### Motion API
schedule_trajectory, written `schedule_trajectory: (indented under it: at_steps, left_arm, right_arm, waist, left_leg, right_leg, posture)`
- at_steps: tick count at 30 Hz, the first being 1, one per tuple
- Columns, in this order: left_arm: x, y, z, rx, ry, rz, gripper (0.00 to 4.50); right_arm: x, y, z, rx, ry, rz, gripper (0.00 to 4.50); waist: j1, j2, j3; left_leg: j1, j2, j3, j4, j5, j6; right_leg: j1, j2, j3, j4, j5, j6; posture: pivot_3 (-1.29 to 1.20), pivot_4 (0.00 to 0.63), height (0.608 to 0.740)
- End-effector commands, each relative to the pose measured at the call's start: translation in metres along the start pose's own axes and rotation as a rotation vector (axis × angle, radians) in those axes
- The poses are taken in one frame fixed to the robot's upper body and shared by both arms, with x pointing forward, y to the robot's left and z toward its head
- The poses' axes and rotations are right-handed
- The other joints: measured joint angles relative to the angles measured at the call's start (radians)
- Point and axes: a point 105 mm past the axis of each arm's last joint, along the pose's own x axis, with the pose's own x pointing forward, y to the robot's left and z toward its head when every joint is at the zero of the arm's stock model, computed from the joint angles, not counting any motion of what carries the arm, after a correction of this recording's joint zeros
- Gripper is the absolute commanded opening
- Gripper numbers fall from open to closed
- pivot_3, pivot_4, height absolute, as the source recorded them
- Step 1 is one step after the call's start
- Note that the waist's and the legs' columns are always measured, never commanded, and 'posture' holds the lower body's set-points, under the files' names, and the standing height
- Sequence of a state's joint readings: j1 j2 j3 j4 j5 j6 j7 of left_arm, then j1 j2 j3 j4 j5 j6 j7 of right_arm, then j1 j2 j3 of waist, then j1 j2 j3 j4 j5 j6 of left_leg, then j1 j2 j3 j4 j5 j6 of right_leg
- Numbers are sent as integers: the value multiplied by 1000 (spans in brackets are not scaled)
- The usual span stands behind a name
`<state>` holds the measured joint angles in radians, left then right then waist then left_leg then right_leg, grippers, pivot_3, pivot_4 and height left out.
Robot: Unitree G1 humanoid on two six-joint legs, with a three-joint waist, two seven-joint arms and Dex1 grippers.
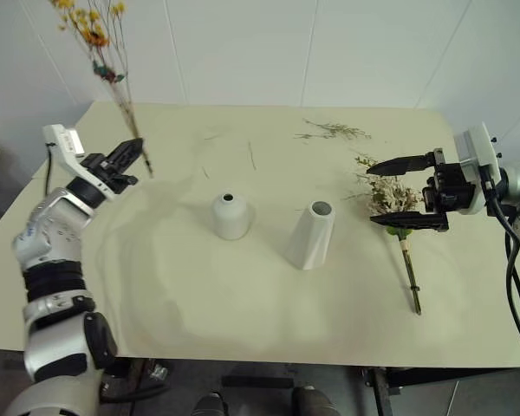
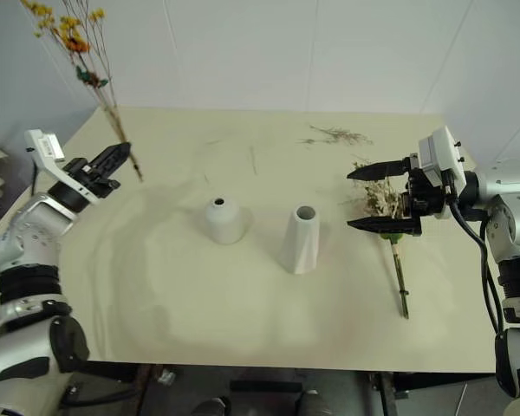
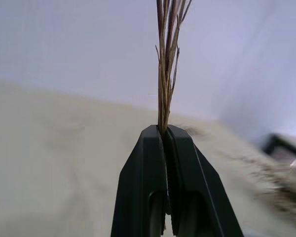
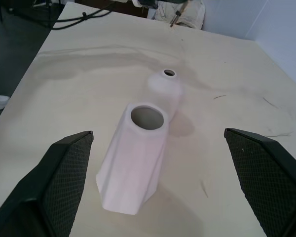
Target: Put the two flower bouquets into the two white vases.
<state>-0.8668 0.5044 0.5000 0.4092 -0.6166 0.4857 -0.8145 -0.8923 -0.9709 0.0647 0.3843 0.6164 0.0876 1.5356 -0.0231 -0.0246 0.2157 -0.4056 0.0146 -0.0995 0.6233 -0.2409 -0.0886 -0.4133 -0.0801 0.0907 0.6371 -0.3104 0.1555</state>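
My left claw [image 1: 135, 156] is closed tight on the thin stems of the yellow-orange bouquet [image 1: 100, 48], which it holds in the air, well to the left of the round vase [image 1: 230, 216], with the flowers pointing up. My right claw [image 1: 405, 192] stands wide and holds nothing, high above the head of the cream-pink bouquet [image 1: 397, 217]. This bouquet lies flat on the surface [image 1: 243, 312], near the cone vase [image 1: 312, 234] on its right side; the round vase stands just beside the cone vase, on its left.
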Motion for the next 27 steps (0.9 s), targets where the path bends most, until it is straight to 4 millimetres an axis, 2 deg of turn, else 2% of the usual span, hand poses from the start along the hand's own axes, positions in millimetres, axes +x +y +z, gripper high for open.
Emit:
schedule_trajectory:
  at_steps: [1, 5, 8, 20, 27]
  left_arm:
    - [14, -43, 16, 33, -57, -215, 38]
    - [25, -62, 0, 12, -39, -296, 38]
    - [30, -65, -12, 10, -27, -319, 38]
    - [28, -43, -50, 50, 42, -290, 38]
    - [34, -41, -74, 38, 22, -255, 38]
  right_arm:
    - [-5, 7, 14, -47, -18, 52, 4500]
    - [-4, 9, 13, -42, -23, 44, 4500]
    - [-3, 10, 13, -39, -27, 36, 4500]
    - [-6, 16, 15, -29, -31, -2, 4500]
    - [-5, 20, 15, -22, -39, -23, 4500]
  waist:
    - [-2, 0, 0]
    - [-7, 0, 0]
    - [-9, 0, 0]
    - [-5, 0, 0]
    - [-4, 0, 0]
  left_leg:
    - [0, 0, 0, 1, 0, 0]
    - [1, 0, 0, 5, -2, 4]
    - [2, 0, 0, 6, -2, 5]
    - [1, 0, 0, 6, -1, 5]
    - [1, 0, 0, 6, -1, 5]
  right_leg:
    - [0, 0, 0, 0, 0, 0]
    - [3, 0, 0, 1, 2, 1]
    - [3, 1, 1, 1, 4, 1]
    - [3, 1, 1, 0, 5, 1]
    - [3, 1, 1, 0, 5, 1]
  posture:
    - [0, 150, 740]
    - [0, 150, 740]
    - [0, 150, 740]
    - [0, 150, 740]
    - [0, 150, 740]
